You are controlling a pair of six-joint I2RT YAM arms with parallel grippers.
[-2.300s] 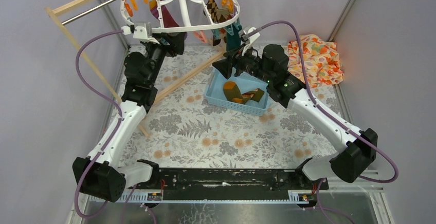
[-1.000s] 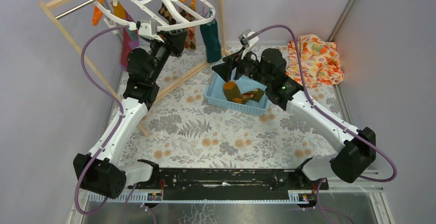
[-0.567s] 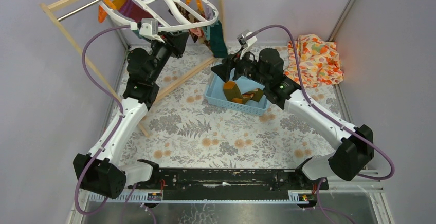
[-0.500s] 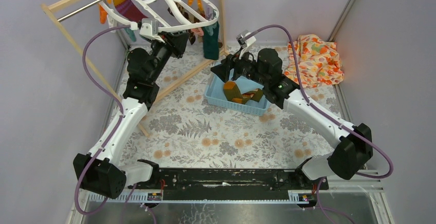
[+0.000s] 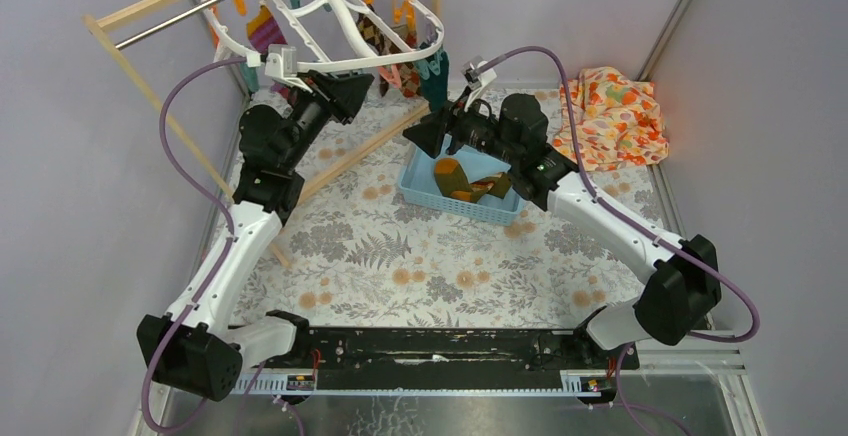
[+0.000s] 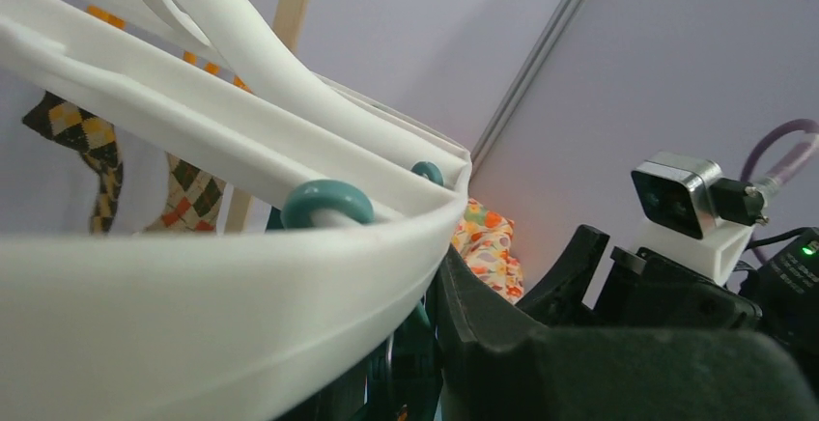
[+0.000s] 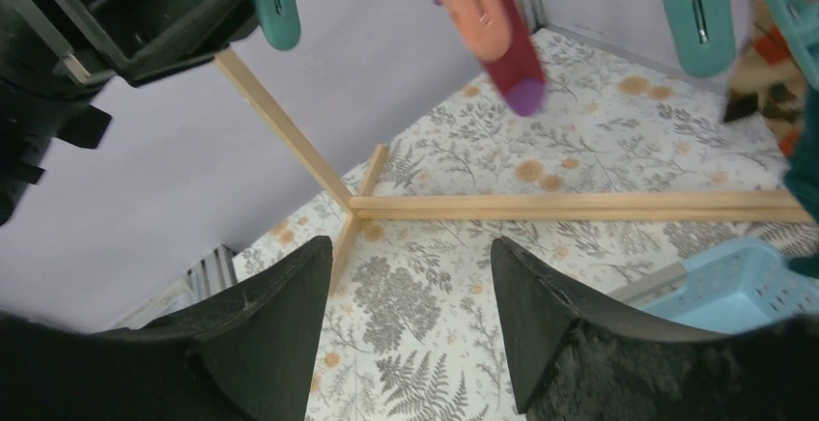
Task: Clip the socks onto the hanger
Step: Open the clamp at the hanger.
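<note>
Several socks are already clipped to the hanger (image 5: pixel 343 4): a brown-orange argyle sock (image 6: pixel 188 194), a dark teal sock (image 5: pixel 432 71) at the right end of the ring and a maroon sock (image 7: pixel 512 64) under an orange clip. At least two more socks (image 5: pixel 470 181), olive-mustard and brown-orange, lie in the blue basket (image 5: pixel 450 206) on the bench, so the job looks partly done. The hanger hangs tilted at the far left, up by the rack's metal bar (image 5: pixel 200 1).

The left claw (image 5: pixel 350 84) is at the ring's near rim. In its wrist view the white rim lies right against one black finger and hides the other, so it seems clamped on the rim, steadying the hanger.

The right claw (image 7: pixel 413 247) is spread apart and empty. It hovers over the basket's far corner, with teal clips (image 7: pixel 697 6) dangling just above it.

The step in hand looks like the change-over between socks. Next, the right claw would need to move left and up to the hanger's ring and close there, before the left claw lets go of the ring.
</note>
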